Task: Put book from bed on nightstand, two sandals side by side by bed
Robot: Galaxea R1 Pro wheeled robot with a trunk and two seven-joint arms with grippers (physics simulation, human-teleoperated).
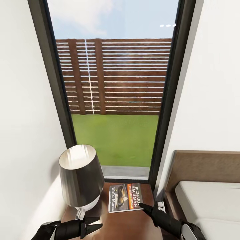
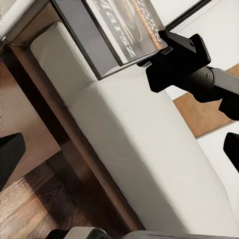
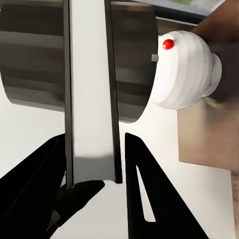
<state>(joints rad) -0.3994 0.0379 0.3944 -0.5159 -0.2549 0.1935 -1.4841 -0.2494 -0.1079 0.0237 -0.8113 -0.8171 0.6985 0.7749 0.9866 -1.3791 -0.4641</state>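
You can see the book (image 1: 125, 197) over the nightstand (image 1: 133, 223), just beside the lamp (image 1: 81, 176), with the window (image 1: 113, 100) behind. Your right gripper (image 1: 145, 207) holds the book by its near corner; in the right wrist view the two black fingers (image 3: 144, 199) sit close on each side of the book's thin edge (image 3: 92, 94). You cannot tell if the book lies flat on the wood or is a little above it. The lamp's dark shade hides the back left part of the nightstand, and its white base (image 3: 186, 69) has a small red dot. Your left gripper (image 1: 90, 226) is low by the lamp's foot, with its fingers a bit apart and nothing in them. The bed (image 1: 210, 200) is to the right, cut off by the edge. The left wrist view shows the mattress (image 2: 144, 149) and some wood floor (image 2: 30, 209).
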